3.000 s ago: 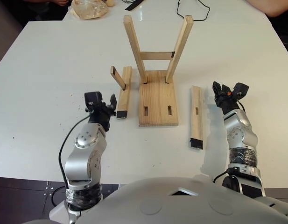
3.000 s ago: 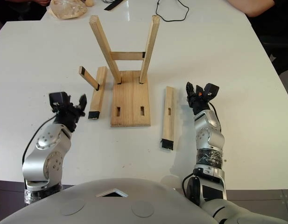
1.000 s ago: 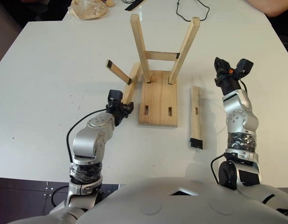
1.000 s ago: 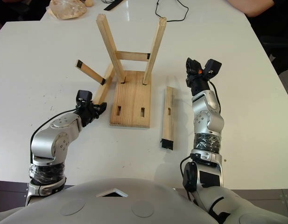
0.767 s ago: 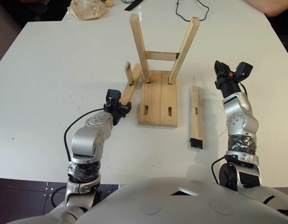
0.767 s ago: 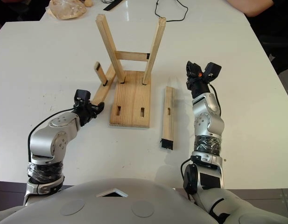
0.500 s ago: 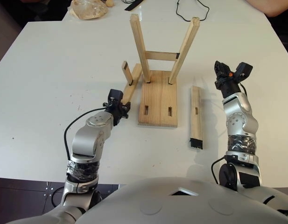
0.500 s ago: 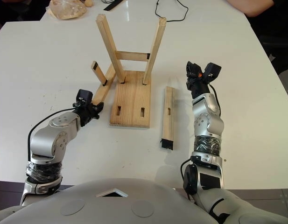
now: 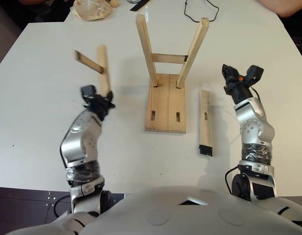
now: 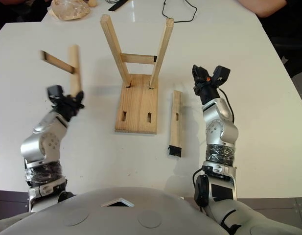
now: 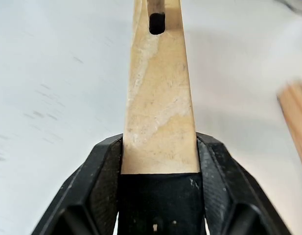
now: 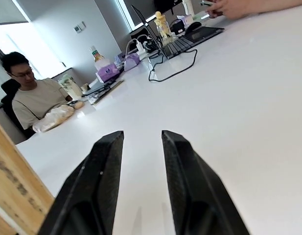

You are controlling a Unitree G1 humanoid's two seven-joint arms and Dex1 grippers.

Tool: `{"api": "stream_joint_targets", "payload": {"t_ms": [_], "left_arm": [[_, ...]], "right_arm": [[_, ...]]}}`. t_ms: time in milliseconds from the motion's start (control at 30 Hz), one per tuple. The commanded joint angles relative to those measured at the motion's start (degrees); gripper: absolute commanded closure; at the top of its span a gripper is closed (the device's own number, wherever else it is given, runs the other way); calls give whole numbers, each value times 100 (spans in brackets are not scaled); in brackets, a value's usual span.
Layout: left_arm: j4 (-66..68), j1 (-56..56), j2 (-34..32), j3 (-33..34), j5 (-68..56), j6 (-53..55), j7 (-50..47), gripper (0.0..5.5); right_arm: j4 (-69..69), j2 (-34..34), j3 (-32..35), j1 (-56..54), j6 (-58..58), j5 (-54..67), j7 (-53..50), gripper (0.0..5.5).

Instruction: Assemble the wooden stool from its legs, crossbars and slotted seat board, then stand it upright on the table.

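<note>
Fitting the third leg, by my read. The left gripper [image 9: 98, 102] is clamped on the black-capped end of a leg [image 9: 103, 68], held off the table [image 9: 38, 127] roughly level. A short crossbar [image 9: 87, 61] sticks out of it to the left.

The board [image 9: 165, 98] lies flat with upright legs [image 9: 147, 49] plugged in at its far end; both near slots [image 9: 153, 115] are unfilled. A loose leg [image 9: 205, 117] lies just right of the board. The right gripper [image 9: 240, 74] has its fingers apart, holds nothing and hovers right of that loose leg.

Next: bring the held leg over the left near slot. It probably needs flipping first, since the grip is on the capped end.

Room: the nearest obstacle is the left of the upright legs. The bag [image 9: 93, 9] and cable [image 9: 202, 10] sit at the far edge, well apart. The table's left edge is well apart too.
</note>
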State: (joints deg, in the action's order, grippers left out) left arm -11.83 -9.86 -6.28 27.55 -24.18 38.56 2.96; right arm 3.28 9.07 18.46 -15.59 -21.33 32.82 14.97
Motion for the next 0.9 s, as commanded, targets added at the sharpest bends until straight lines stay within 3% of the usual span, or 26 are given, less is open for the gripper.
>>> {"api": "stream_joint_targets", "payload": {"t_ms": [33,233,433,533,733,900], "left_arm": [[5,-1293,-49,883,-1753,-298,247,350],[-593,-1701,-700,489,-3595,322,1526,350],[-1268,-1288,-1480,-276,-4600,949,3041,350],[-1366,-1128,-1819,-557,-4627,1051,3495,350],[-1225,-989,-2331,-979,-4254,897,4306,350],[-1174,-965,-2541,-1338,-4053,841,4835,350]], "right_arm": [[-601,223,-48,-1048,-638,771,286,406],[-1332,663,-704,-1838,-1450,1539,1456,406],[-1436,922,-631,-2367,-2200,2598,2041,406],[-1504,1210,-698,-2418,-2556,2952,2472,406],[-1564,1767,-827,-2361,-3338,3573,3284,332],[-1344,1925,-840,-2621,-3579,3714,3515,330]]}}
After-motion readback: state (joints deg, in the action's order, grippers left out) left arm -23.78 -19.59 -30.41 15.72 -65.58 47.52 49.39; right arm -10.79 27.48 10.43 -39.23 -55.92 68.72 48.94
